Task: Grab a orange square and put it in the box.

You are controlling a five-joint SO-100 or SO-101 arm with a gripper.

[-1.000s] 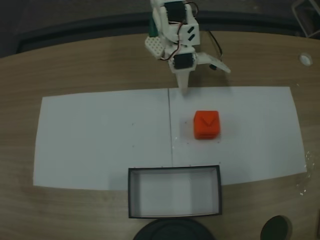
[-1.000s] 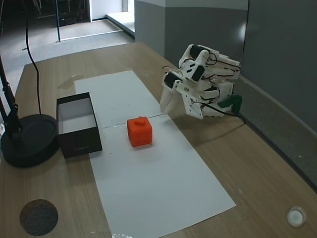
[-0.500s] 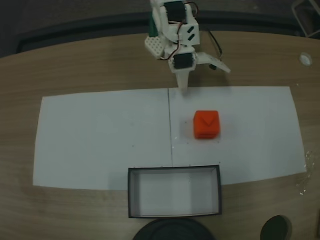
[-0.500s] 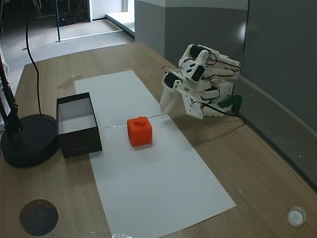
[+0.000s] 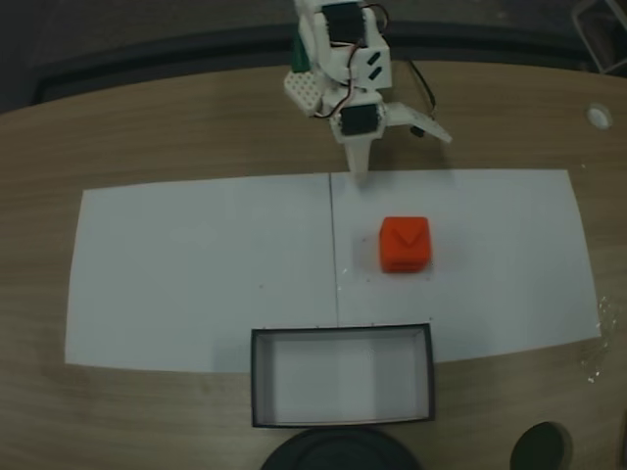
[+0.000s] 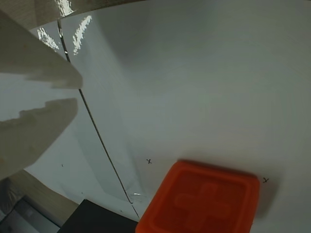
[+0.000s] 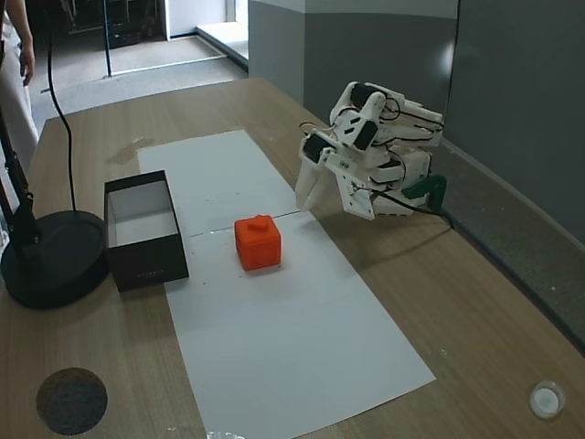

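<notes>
In a fixed view from above, nothing has moved over the last second: the arm is folded near the far edge of the tabletop, its tool pointing down at the top edge of the white paper, and the orange square sits on the paper right of the seam, apart from the tool and from the box, which lies nearer the camera, its white inside holding nothing. In the wrist view the tool shows its two pale fingertips drawn close together with only a thin gap (narrow, gripping nothing), while the orange square lies low in the picture, well apart from them. In the other fixed view the tool hangs just off the paper's edge, and the orange square rests between it and the box. The one change here is a person's sleeve entering at the top left. Judging from this stillness, the reach has not begun; the tool would need to spread first.
</notes>
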